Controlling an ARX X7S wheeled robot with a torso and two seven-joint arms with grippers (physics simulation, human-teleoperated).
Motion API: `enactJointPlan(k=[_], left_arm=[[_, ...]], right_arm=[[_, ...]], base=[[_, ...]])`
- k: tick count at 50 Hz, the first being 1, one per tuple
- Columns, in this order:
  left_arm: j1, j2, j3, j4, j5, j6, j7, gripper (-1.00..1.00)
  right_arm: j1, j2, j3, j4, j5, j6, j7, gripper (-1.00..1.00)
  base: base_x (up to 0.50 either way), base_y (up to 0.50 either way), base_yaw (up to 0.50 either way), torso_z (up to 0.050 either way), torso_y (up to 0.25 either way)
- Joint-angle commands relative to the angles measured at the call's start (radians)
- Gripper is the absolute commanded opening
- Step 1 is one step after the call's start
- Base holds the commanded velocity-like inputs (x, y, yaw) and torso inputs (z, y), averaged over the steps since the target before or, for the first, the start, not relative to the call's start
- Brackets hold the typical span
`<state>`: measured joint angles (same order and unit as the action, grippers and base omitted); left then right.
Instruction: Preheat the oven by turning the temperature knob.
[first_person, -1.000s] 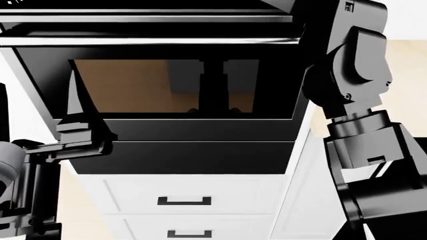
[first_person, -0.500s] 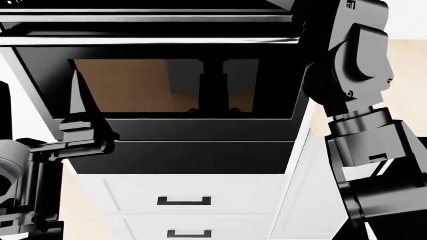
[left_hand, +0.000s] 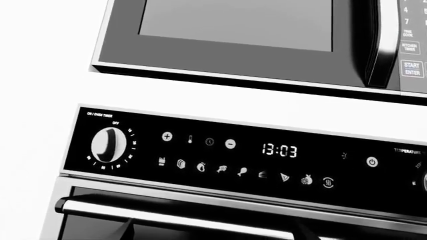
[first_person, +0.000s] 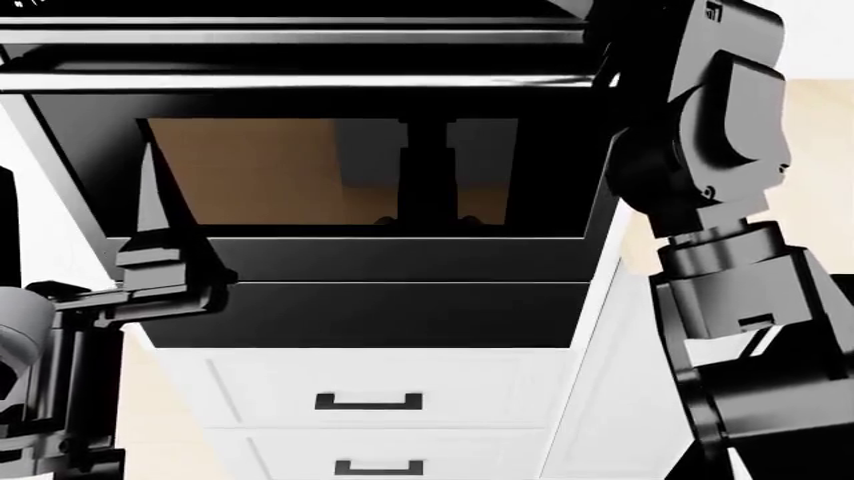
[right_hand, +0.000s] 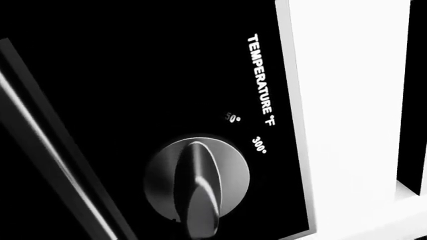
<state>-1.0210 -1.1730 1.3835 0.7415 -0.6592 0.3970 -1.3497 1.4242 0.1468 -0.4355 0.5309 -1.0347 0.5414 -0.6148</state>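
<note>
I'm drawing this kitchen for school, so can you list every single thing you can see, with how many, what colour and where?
Oven: one, glossy black, centre of the head view.
Oven bar handle: one, silver, below the control panel.
Temperature knob: one, silver-grey, under the TEMPERATURE label.
Timer knob: one, silver, panel's other end.
Clock display: one, white digits 13:03, mid-panel.
Microwave: one, dark grey, above the oven.
Drawers: two, white with black handles, below the oven.
Left arm: one, dark grey, head view's left.
Right arm: one, dark grey, head view's right.
</note>
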Motion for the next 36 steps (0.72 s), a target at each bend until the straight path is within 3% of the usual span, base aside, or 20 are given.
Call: enactJointPlan(k=[1, 36], left_arm=[[0.006, 0.005, -0.003, 0.004, 0.005, -0.009, -0.003, 1.0], [0.019, 0.003, -0.019, -0.004, -0.003, -0.012, 0.005, 1.0]], right_arm=[[0.013, 0.001, 0.032, -0.041, -0.028, 0.006, 0.016, -1.0], [0.071, 0.003, 0.023, 0.023, 0.002, -0.01, 0.072, -1.0]], base=[[0.0, 0.0, 0.0, 0.0, 0.011], [0.0, 0.0, 0.0, 0.001, 0.001]])
